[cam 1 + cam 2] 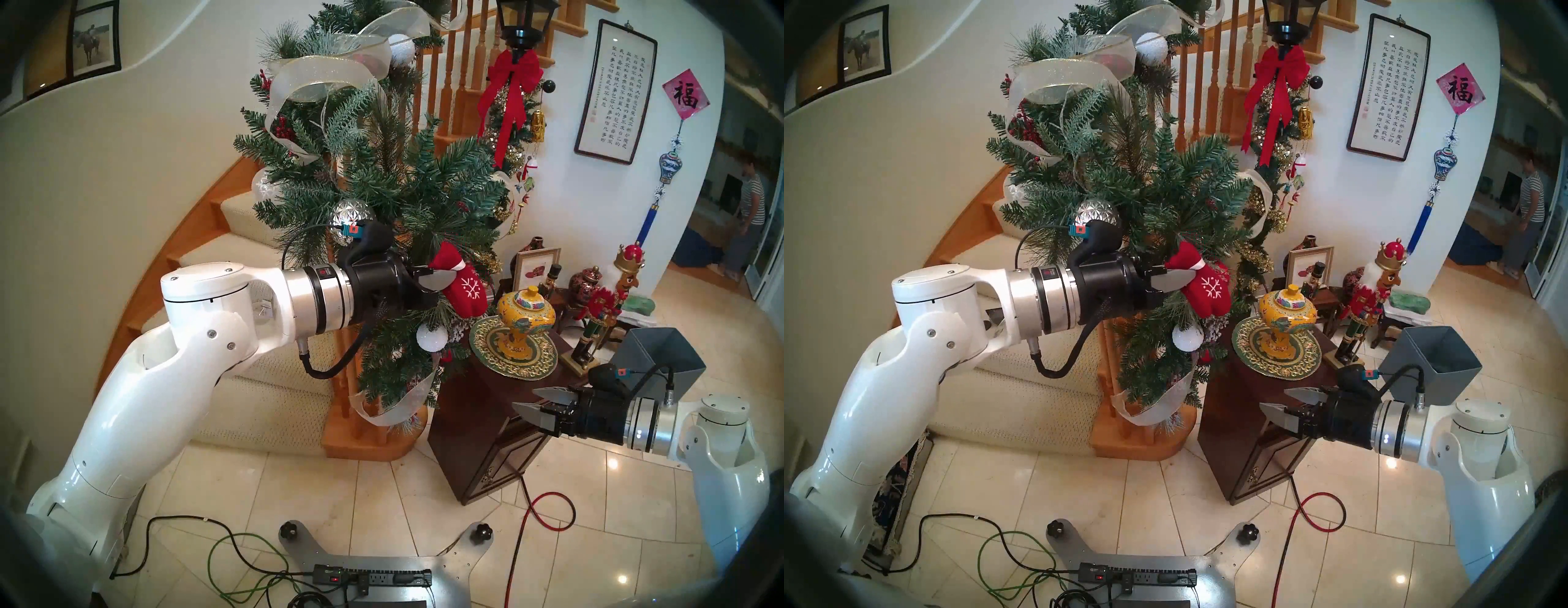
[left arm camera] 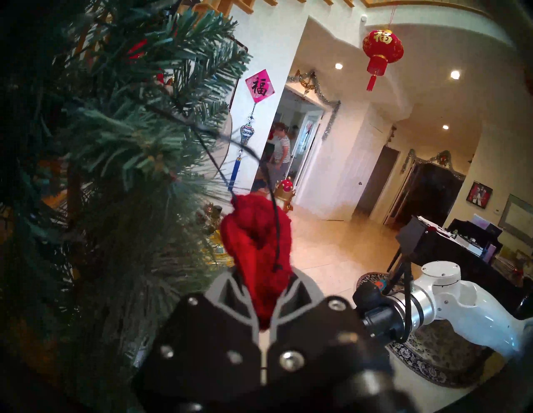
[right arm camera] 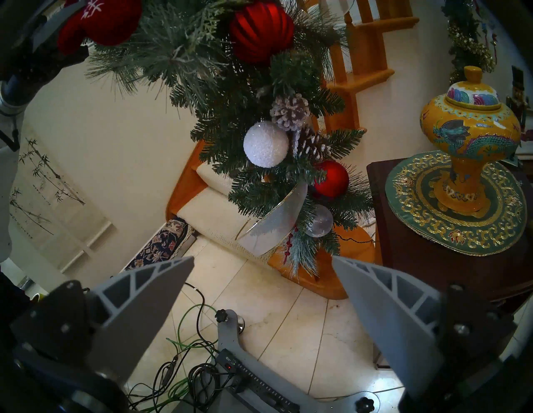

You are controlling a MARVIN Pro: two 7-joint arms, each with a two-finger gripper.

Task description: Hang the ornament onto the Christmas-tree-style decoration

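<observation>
Mitten ornament (image 1: 460,288), red with a white snowflake, hangs from my left gripper (image 1: 428,280), whose fingers (image 2: 230,291) are clenched on its cuff end. It sits against the pine garland (image 1: 382,182), at about 4 o'clock from the faceted silver ball (image 1: 350,214) and at 12 o'clock from the white snowy ball (image 1: 432,337). In the left wrist view a thin black loop (image 2: 277,230) runs over the red felt toward the needles; I cannot tell if it catches a branch. My right gripper (image 1: 534,403) is well apart, at 4 o'clock from the mitten, near the dark wooden cabinet (image 1: 488,446), fingers (image 3: 150,302) released and holding nothing.
</observation>
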